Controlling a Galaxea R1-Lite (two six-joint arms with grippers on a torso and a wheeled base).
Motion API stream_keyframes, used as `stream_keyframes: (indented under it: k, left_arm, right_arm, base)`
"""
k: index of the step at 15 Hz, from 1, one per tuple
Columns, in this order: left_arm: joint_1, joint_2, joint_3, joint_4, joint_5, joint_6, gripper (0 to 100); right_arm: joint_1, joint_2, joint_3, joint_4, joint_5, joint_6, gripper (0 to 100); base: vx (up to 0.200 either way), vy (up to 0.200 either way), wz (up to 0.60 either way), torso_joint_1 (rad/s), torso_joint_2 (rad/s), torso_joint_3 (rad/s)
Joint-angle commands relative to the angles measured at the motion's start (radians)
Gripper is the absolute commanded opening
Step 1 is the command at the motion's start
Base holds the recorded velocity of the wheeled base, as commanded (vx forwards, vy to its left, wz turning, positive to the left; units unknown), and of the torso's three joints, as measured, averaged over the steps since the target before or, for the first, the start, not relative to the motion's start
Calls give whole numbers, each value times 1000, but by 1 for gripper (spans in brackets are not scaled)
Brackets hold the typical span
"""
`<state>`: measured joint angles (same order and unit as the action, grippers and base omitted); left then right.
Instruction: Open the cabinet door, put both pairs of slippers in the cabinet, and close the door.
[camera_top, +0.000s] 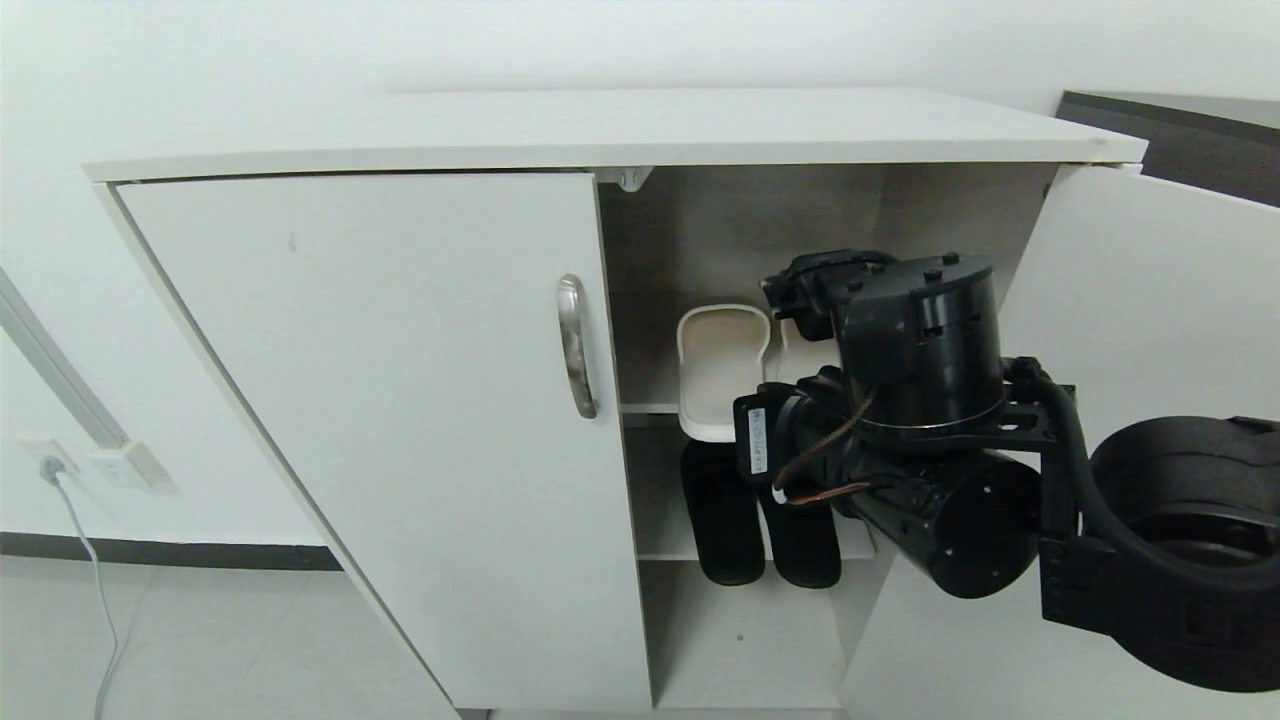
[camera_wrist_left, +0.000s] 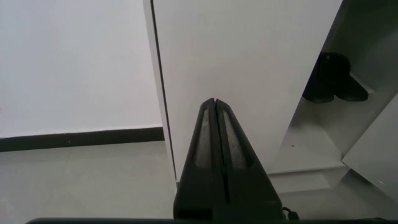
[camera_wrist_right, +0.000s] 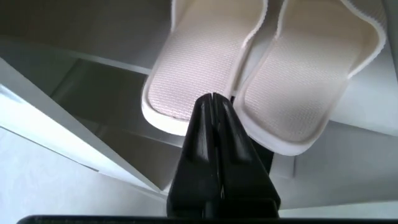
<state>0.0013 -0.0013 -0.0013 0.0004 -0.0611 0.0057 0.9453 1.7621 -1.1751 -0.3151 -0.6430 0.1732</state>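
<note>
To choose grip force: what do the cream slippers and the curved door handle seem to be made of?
The cream slippers: likely soft foam or rubber, matte, with a finely textured surface. The curved silvery handle: probably brushed metal, judging by its soft highlights.

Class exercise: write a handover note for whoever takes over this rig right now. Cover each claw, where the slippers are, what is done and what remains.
Left claw: shut, empty, outside by the shut left door.
Right claw: shut, inside the white two-door cabinet, at the heels of the cream textured slippers.
Things: cream pair on the upper shelf, flat black slippers one shelf below; right door open.
Done: door opened, both pairs in.
Left: withdraw right arm, close right door.
</note>
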Motion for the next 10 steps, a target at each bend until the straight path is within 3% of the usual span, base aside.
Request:
stream_keyframes:
  k: [1, 8, 10]
  left_arm:
    - [0, 1, 0, 0, 0, 0, 0]
    - [0, 1, 0, 0, 0, -1, 0]
    - [0, 1, 0, 0, 0, -1, 0]
  right_arm:
    - [1, 2, 0, -1, 0, 0, 0]
    - [1, 3, 25, -7, 11, 8, 0]
    - [0, 11, 60, -76, 45, 8, 0]
  base:
    - [-200, 0, 0, 12, 2, 2]
    - [-200, 0, 0, 1, 3, 2]
    - [-200, 0, 0, 0, 2, 2]
